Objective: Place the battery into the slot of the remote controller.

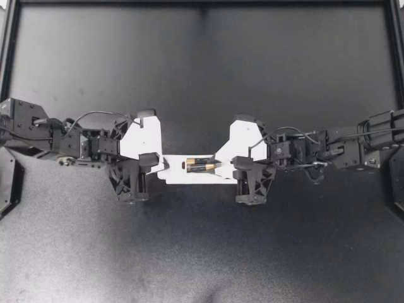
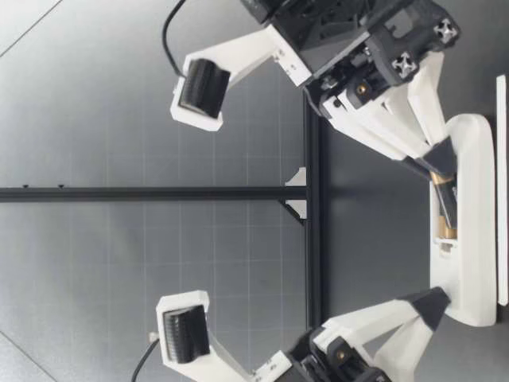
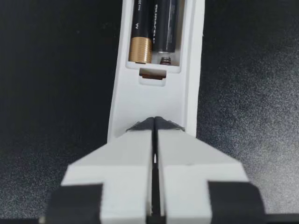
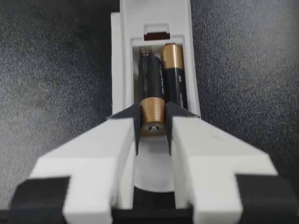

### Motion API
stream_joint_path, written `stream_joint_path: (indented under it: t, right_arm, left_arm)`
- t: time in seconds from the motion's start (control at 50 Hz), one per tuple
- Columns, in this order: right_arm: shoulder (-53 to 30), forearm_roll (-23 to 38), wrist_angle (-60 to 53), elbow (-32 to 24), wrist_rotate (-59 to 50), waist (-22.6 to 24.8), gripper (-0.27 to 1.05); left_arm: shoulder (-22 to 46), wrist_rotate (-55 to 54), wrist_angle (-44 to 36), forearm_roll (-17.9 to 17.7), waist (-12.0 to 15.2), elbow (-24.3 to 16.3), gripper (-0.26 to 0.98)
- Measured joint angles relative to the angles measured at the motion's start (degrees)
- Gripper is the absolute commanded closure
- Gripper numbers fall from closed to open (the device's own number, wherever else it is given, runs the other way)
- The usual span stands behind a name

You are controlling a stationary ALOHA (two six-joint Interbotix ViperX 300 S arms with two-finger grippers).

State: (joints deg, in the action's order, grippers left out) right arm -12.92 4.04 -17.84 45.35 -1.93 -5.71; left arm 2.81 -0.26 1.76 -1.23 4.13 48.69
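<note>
1. Your right gripper [image 1: 219,165] is clamped on the battery [image 4: 152,93], with one finger pressing each side of its gold end
2. The battery is tilted: its far end sits down in the slot [image 3: 164,59] of the remote controller [image 1: 177,173], close to the spring, while the gold end in your fingers is raised above the slot
3. A second battery [image 4: 174,79] lies flat in the slot just beside the held one, with its gold end pointing the opposite way
4. Your left gripper [image 1: 161,168] has its fingers closed against each other with nothing between them, and the tips rest on top of the remote controller at the end away from your right gripper
5. The remote controller lies flat on the black table [image 1: 202,252] with the open slot facing up, stretched between your two grippers and in line with both arms
6. In the low view you can see the battery sloping down from your right gripper's tips into the remote controller
</note>
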Motion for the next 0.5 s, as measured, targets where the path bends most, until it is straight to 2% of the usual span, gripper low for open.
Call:
stream_joint_path:
  t: [0.38,0.5]
  right_arm:
    - [2.5,0.0,3.3,0.0,0.0,0.0,0.35]
    - [2.5,0.0,3.3,-0.6,-0.2,0.1,0.33]
  left_arm:
    - [0.0,0.0,0.0,0.0,0.0,0.0,0.89]
    - [0.0,0.0,0.0,0.0,0.0,0.0,0.89]
